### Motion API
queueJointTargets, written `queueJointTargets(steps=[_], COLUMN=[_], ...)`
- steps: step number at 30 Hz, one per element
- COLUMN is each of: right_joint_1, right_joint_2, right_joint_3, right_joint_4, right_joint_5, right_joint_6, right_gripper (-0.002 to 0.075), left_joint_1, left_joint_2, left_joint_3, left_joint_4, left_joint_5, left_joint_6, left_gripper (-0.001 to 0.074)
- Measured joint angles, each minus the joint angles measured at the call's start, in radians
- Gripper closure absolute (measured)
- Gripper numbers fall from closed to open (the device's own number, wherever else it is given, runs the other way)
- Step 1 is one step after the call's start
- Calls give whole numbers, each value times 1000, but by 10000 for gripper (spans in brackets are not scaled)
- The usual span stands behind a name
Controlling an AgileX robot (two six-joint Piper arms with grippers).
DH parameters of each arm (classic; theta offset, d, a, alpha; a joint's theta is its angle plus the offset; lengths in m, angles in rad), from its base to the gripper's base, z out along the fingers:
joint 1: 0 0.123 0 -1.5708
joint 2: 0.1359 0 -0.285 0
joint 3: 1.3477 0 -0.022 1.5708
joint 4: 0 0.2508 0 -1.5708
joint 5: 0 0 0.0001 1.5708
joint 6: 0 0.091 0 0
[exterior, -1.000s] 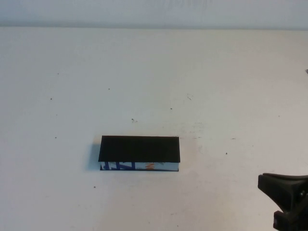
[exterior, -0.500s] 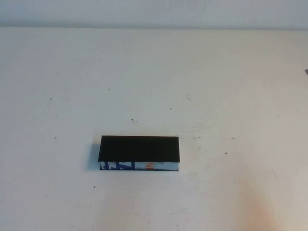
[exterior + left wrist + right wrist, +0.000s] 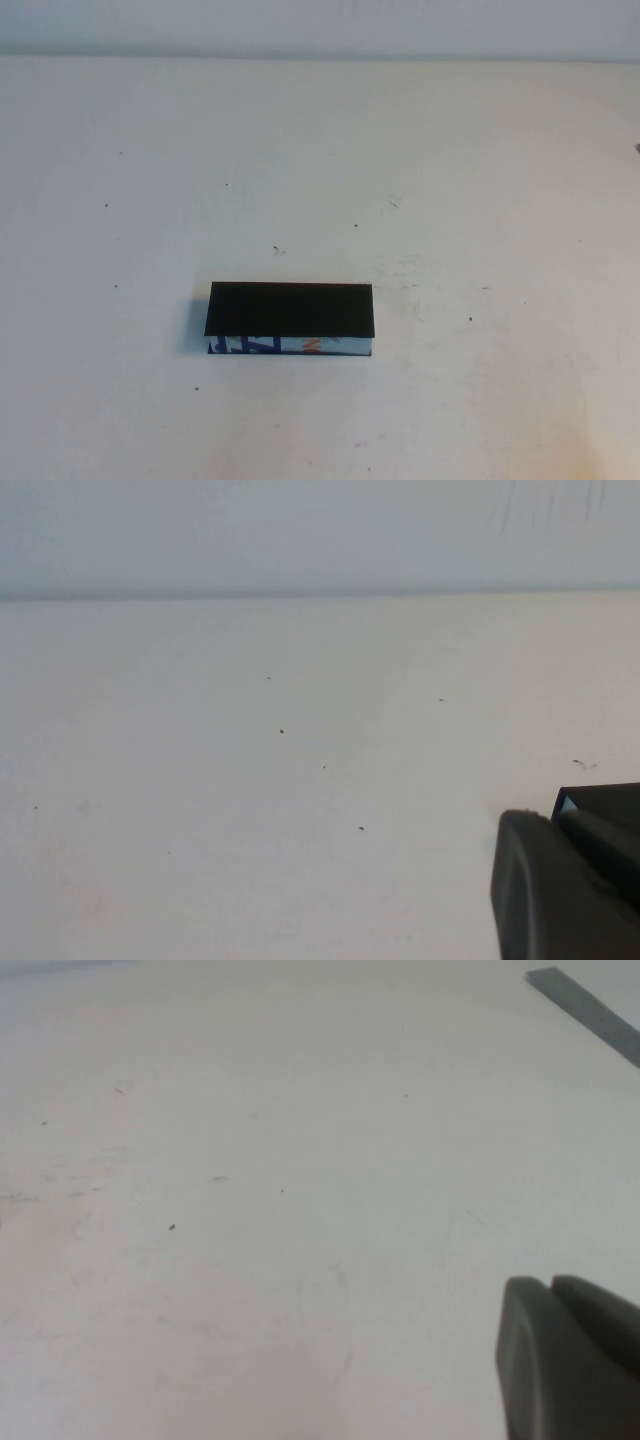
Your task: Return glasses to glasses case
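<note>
The closed glasses case [image 3: 290, 318] lies flat on the white table [image 3: 450, 180], slightly left of the centre, near the robot's side. The right gripper [image 3: 575, 1360] hovers over bare table with its fingers pressed together. The left gripper [image 3: 565, 885] also hangs above the table; it is shut.

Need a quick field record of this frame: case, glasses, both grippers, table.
glasses case: closed, black lid on top, printed white front facing the robot, lying flat near the table's middle
glasses: not visible in any view
left gripper: seen only in its wrist view, above bare table, holding nothing visible; out of the high view
right gripper: shut, empty, seen only in its wrist view above bare table; out of the high view
table: white, a few small dark specks
contact: neither gripper touches the case
</note>
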Motion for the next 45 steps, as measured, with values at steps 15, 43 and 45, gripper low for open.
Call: queueJointTargets(steps=[15, 43, 45], right_joint_1=[0, 0, 0], right_joint_2=[0, 0, -2], right_joint_3=[0, 0, 0], right_joint_4=[35, 38, 39], right_joint_5=[9, 9, 9], right_joint_6=[-4, -4, -4], right_gripper=[737, 737, 737], left_joint_1=[0, 376, 383], left_joint_2=[0, -144, -159], left_joint_3=[0, 0, 0], left_joint_4=[0, 1727, 1756], left_joint_5=[-2, 525, 558], left_joint_6=[0, -1578, -1596], left_gripper=[736, 736, 736])
